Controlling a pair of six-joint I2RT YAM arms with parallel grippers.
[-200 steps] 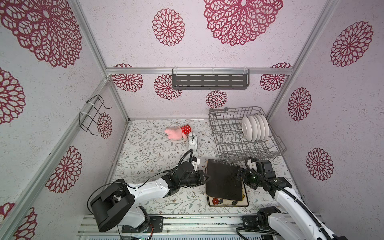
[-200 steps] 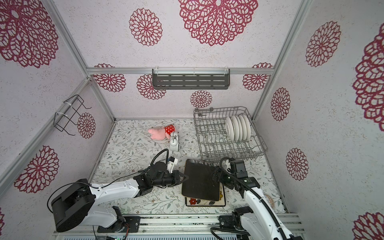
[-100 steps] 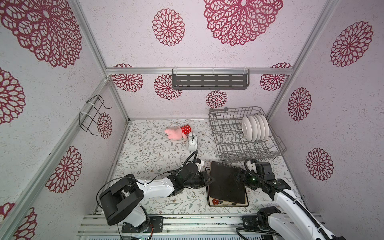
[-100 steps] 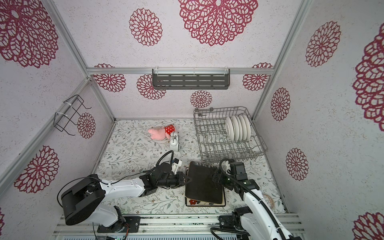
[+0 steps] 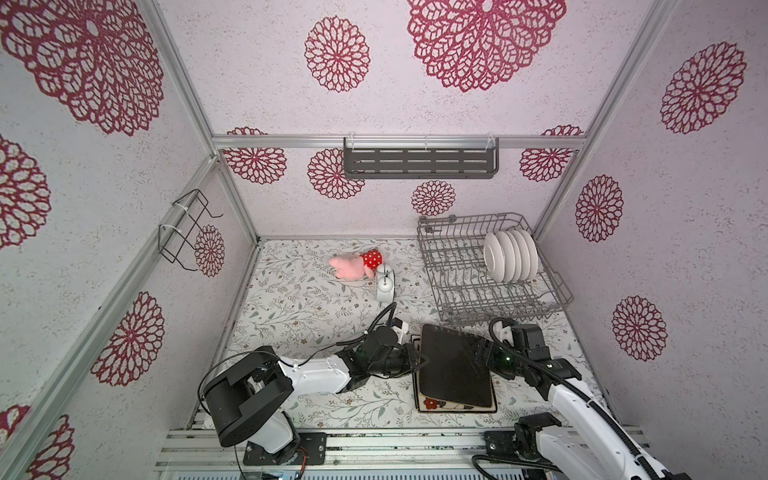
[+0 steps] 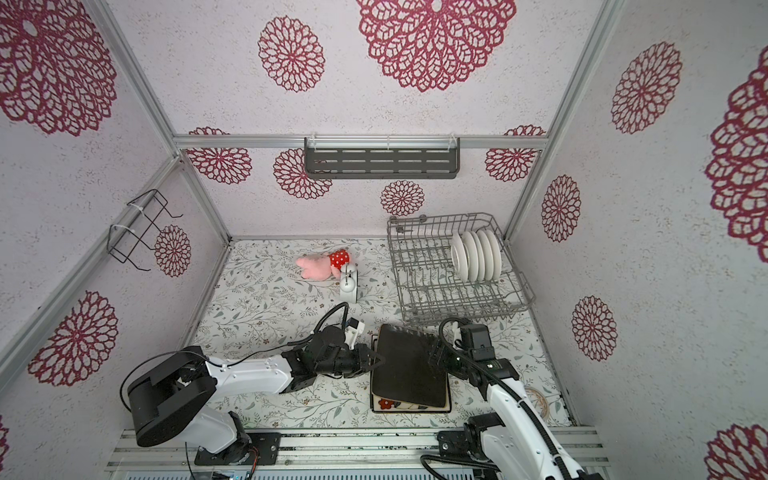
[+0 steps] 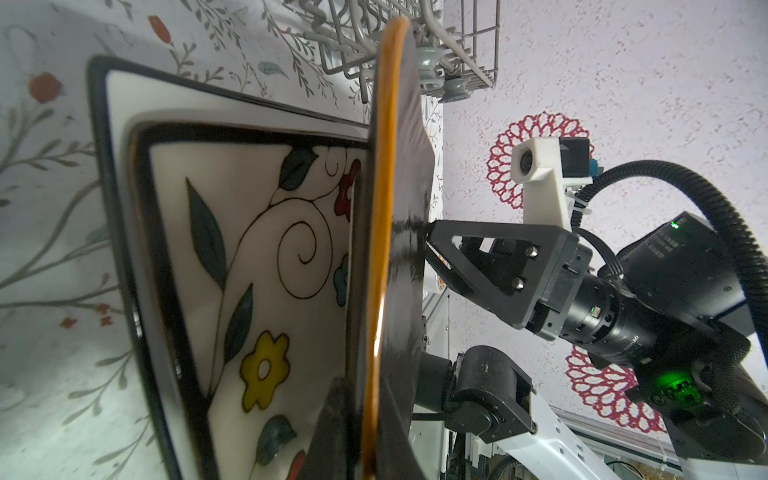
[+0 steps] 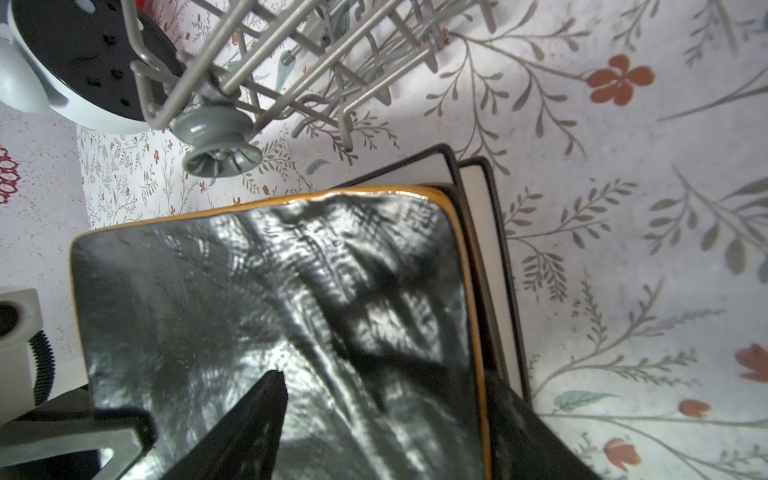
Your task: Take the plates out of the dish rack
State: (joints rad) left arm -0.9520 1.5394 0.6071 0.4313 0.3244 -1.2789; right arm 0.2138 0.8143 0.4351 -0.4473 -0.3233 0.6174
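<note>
In both top views, the dish rack point(image 5: 490, 270) stands at the back right corner of the floral counter point(image 5: 299, 299), with a row of round white plates point(image 5: 511, 255) upright in its right side. In front of the rack, near the counter's front edge, a dark square plate point(image 5: 455, 365) lies tilted over a flowered plate point(image 5: 440, 404). The left gripper point(image 5: 415, 360) is clamped on the dark plate's left edge; the right gripper point(image 5: 484, 358) straddles its right edge. A pink plush toy point(image 5: 351, 266) and a white alarm clock point(image 5: 384, 284) sit near the back middle.

In the left wrist view, the dark plate point(image 7: 399, 232), orange-rimmed, is seen edge-on and gripped between that arm's fingers, raised off the flowered plate point(image 7: 257, 257). The right gripper point(image 7: 432, 249) meets its far edge.

In the right wrist view, one finger point(image 8: 253, 424) lies over the dark plate's point(image 8: 291, 299) glossy face and the other beyond its rim; the jaws stand apart, and contact cannot be told. White black-rimmed plates point(image 8: 473, 183) lie underneath, just beside the rack point(image 8: 291, 54).
</note>
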